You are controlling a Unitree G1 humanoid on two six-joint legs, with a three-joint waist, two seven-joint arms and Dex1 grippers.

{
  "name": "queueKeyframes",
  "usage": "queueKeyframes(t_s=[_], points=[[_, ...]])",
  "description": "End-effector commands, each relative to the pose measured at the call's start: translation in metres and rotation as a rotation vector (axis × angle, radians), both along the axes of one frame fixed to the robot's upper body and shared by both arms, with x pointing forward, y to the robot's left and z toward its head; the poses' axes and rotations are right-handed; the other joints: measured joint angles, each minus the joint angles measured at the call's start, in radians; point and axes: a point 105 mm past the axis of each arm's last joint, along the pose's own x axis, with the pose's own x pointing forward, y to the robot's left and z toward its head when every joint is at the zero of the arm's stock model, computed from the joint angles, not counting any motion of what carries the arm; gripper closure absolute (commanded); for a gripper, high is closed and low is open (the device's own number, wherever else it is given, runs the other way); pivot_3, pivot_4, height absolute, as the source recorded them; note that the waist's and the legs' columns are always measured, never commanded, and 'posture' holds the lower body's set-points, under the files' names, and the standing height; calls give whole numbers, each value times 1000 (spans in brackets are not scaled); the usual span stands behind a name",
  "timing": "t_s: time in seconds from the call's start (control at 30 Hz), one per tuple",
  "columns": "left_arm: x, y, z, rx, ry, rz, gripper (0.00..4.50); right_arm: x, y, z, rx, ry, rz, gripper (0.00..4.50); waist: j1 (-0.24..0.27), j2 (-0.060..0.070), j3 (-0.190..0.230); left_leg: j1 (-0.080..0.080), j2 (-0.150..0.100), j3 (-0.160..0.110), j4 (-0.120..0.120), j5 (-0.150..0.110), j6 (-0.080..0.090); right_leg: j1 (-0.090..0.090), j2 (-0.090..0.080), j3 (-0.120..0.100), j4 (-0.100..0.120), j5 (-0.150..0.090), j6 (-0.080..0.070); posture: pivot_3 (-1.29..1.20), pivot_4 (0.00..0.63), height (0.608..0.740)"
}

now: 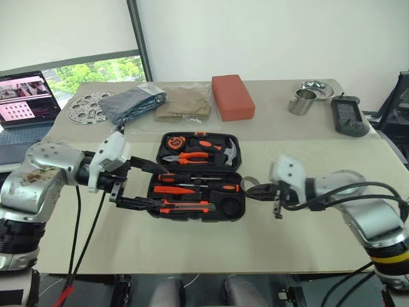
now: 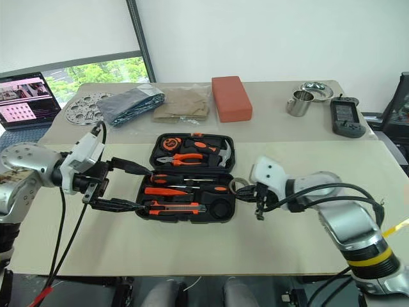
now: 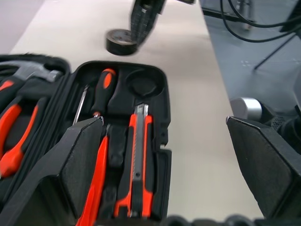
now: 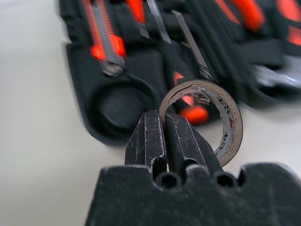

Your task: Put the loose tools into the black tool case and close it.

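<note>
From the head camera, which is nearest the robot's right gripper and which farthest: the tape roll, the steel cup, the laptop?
From the right gripper:
1. Tape roll, pinched in it beside the case.
2. Steel cup, far side of the table, right.
3. Laptop, far left.

Black tool case [image 1: 195, 212]: one, lying open.
Screwdrivers in case: three, as far as the view allows, first at [image 1: 181, 190].
Utility knife [image 1: 185, 207]: one.
Pliers [image 1: 186, 157]: one.
Hammer [image 1: 225, 151]: one.
Tape measure [image 1: 174, 140]: one.
Tape roll [image 4: 207, 117]: one.
Red-orange block [image 1: 232, 96]: one.
Metal cups [image 1: 302, 101]: one.
Laptops [image 1: 22, 102]: one.
</note>
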Motion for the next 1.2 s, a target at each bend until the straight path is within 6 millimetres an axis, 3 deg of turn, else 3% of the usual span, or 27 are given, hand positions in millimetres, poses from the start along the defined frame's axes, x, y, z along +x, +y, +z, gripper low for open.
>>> queueKeyframes(t_s=[0.03,0.33,0.67,0.7,0.77,0.93,1.2], points=[[-4,10,12,-10,-56,63,0,-9,19,-3,-26,-1,96,4434,0,0,0,0,0,0,0,0,0,0,0,0,0,0,0,0,150,740],[-12,8,10,-32,-63,100,0,-11,30,-21,-81,36,175,4434,1,0,0,1,0,0,0,0,0,0,-1,-2,1,0,0,0,150,740],[-11,13,8,-34,-54,140,0,-18,23,-17,-89,50,196,1176,0,0,0,1,0,-1,0,0,0,0,0,-3,2,0,-1,0,150,740],[-11,14,8,-33,-52,142,0,-17,22,-16,-86,47,194,1047,0,0,0,1,0,-1,0,0,0,0,-1,-3,2,0,-1,0,150,740],[-8,17,7,-45,-47,162,0,-15,22,-10,-66,36,178,167,0,0,0,1,0,-1,0,0,0,0,-1,-3,2,0,-1,0,150,740],[8,31,-1,-105,-23,262,0,-5,13,5,15,40,99,70,-2,0,0,1,0,-1,0,0,0,0,0,-3,2,0,-1,0,150,740],[53,58,-21,-169,1,493,0,41,-25,21,197,34,-165,70,2,-1,0,1,-1,0,1,0,0,0,-1,-3,2,1,-2,0,150,740]])
